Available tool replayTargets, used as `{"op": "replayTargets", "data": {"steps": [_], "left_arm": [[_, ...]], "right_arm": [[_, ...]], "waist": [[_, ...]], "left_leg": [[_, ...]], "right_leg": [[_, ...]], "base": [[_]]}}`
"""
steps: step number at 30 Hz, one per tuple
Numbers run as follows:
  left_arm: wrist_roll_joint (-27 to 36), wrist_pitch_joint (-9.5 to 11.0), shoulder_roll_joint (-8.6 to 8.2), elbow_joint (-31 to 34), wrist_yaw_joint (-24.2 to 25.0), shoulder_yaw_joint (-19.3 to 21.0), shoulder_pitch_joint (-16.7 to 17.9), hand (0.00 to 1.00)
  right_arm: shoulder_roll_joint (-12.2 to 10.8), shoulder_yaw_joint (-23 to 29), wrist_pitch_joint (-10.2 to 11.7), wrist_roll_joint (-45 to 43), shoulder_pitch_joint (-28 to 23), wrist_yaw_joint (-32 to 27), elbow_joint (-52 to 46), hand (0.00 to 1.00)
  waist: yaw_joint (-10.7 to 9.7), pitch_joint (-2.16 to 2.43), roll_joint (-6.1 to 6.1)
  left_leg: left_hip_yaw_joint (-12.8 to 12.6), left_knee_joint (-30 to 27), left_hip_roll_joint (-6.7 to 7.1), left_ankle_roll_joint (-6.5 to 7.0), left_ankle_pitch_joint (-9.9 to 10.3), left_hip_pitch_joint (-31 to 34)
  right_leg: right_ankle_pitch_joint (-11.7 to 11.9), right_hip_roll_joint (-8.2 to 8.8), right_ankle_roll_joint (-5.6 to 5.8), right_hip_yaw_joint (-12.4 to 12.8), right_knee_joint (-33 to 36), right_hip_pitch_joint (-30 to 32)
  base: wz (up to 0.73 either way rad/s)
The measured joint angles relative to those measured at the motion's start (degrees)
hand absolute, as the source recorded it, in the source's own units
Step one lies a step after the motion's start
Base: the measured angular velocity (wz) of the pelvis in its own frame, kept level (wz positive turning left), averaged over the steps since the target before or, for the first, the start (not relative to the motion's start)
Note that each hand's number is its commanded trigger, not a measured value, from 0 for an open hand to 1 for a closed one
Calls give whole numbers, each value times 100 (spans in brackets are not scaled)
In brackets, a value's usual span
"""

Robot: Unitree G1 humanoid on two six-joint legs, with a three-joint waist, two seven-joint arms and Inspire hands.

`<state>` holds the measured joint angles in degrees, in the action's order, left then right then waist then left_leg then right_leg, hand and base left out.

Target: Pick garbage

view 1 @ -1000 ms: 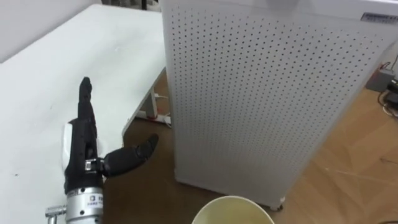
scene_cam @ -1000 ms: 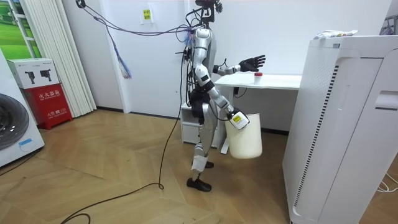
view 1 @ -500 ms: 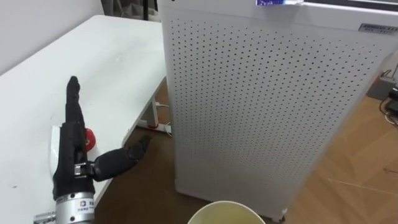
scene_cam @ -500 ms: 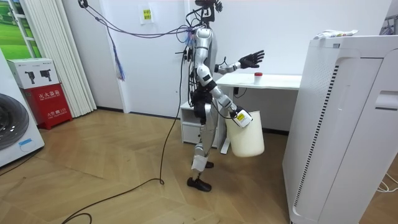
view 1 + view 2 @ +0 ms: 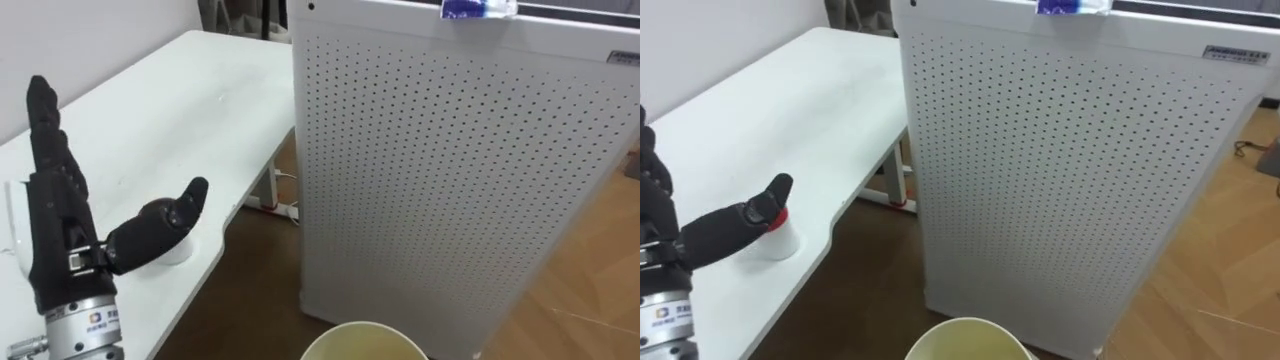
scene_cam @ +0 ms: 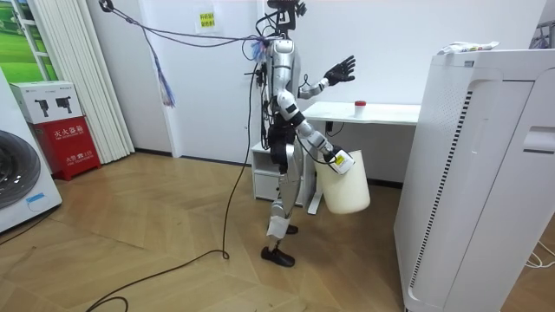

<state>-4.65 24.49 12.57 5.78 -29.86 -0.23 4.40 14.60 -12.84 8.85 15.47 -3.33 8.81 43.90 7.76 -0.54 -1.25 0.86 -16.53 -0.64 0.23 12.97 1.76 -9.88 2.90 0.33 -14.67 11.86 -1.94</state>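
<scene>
Left hand [image 5: 60, 240] held up over the white table [image 5: 150, 120], flat and spread; small white bottle [image 5: 775, 240] with a red cap stood just beyond its thumb.
The fingers [image 5: 45, 130] are held straight and together, pointing up and away, with the thumb set wide apart from them, and nothing is grasped; the bottle is seen upright on the table near its edge, partly covered by the thumb tip, and contact cannot be told; to the right of the hand, a tall perforated white unit [image 5: 450, 180] is stood on the floor, with a blue-and-white packet [image 5: 478, 8] laid on its top; a cream bucket [image 5: 365, 326] is carried low at the right hand [image 6: 340, 159], whose grip cannot be told.
</scene>
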Motion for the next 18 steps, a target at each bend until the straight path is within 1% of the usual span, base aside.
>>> {"op": "replayTargets", "data": {"steps": [5, 7, 9, 10, 12, 13, 15, 18], "left_arm": [[3, 9, -4, -1, -117, 22, 49, 0], [6, 10, -4, -3, -121, 13, 147, 0], [24, 10, -4, -38, -121, 10, 241, 0], [45, 10, -6, -132, -120, -7, 266, 0], [66, 3, -9, -340, -118, -17, 294, 0], [67, -2, -9, -426, -118, -17, 312, 0], [70, -5, -9, -536, -105, -37, 313, 0], [80, -19, -31, -718, 58, -46, 313, 0]], "right_arm": [[-69, -1, 40, -1, -22, -33, 25, 100], [-133, -52, 53, 1, -21, -68, 75, 100], [-128, -172, 53, 5, -22, -91, 92, 100], [-134, -215, 53, 5, -23, -126, 112, 100], [-134, -262, 52, 0, -22, -162, 147, 100], [-134, -287, 51, -1, -23, -181, 156, 100], [-135, -311, 48, -38, -23, -181, 199, 100], [-138, -345, 33, -60, -41, -108, 216, 100]], "waist": [[56, 11, -38], [53, 3, -93], [53, 3, -136], [54, -2, -159], [69, -3, -180], [72, -10, -193], [39, -9, -211], [38, -9, -223]], "left_leg": [[57, 27, 16, 5, -17, 2], [93, 32, 16, 2, -19, -1], [103, 35, 17, 3, -19, -5], [111, 37, 18, 3, -19, -8], [117, 37, 24, 3, -19, -7], [118, 37, 26, 3, -19, 0], [171, 35, 42, 3, -19, 23], [160, 88, 41, 0, -20, 60]], "right_leg": [[-8, 14, 13, -38, -15, -8], [-8, 12, 13, -58, -18, -12], [-8, 14, 13, -85, -19, -23], [-8, 18, 13, -123, -20, -34], [-8, 22, 13, -125, -21, -38], [-8, 22, 13, -126, -21, -35], [-8, 22, 13, -141, -29, -29], [-8, 21, 13, -148, -27, 14]], "base": [[3], [3], [4], [5], [2], [0], [7], [2]]}}
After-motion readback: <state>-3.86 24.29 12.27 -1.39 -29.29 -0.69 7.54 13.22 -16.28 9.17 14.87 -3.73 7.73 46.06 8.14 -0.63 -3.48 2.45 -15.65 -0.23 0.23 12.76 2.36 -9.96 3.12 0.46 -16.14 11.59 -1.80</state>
